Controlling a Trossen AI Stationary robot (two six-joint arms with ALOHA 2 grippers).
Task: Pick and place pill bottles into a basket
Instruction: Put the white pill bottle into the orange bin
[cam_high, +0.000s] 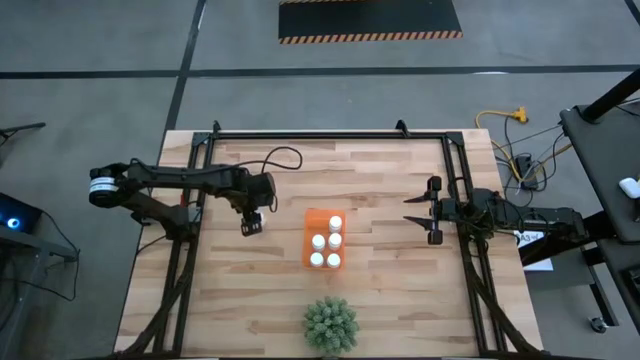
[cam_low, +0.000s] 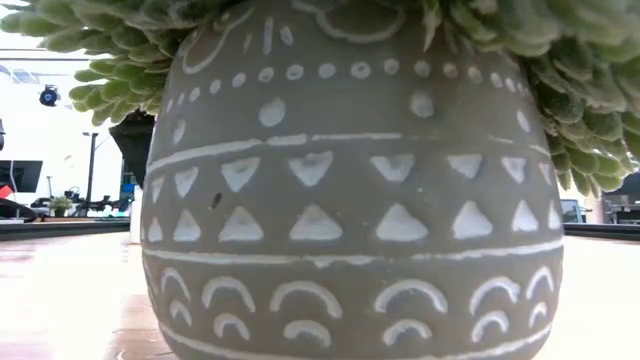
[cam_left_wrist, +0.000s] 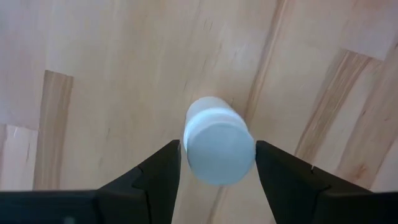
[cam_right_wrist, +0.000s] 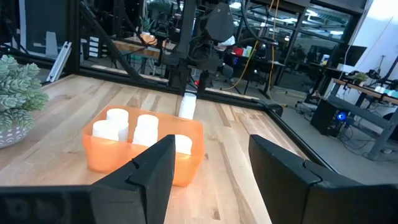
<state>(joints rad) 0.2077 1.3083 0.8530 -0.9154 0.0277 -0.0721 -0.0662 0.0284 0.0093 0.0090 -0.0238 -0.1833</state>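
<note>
Step in hand: judged to be the left gripper (cam_high: 252, 226) taking a pill bottle (cam_left_wrist: 217, 140) off the tabletop (cam_high: 380, 170), left of the basket (cam_high: 311, 218).
Left jaws: one either side of the bottle's cap; contact cannot be told.
Bottle: upright; whether it is lifted is unclear.
Basket: orange, mid-tabletop, five bottles (cam_high: 331, 244) inside.
Right gripper (cam_high: 431, 212): waits at the right, jaws apart, empty.
Advice: confirm the clamp, rise straight, carry right above the rim, lower into bare space.

Even, soft overhead light (bright windows behind), blurred close-up pot (cam_low: 350, 200).
</note>
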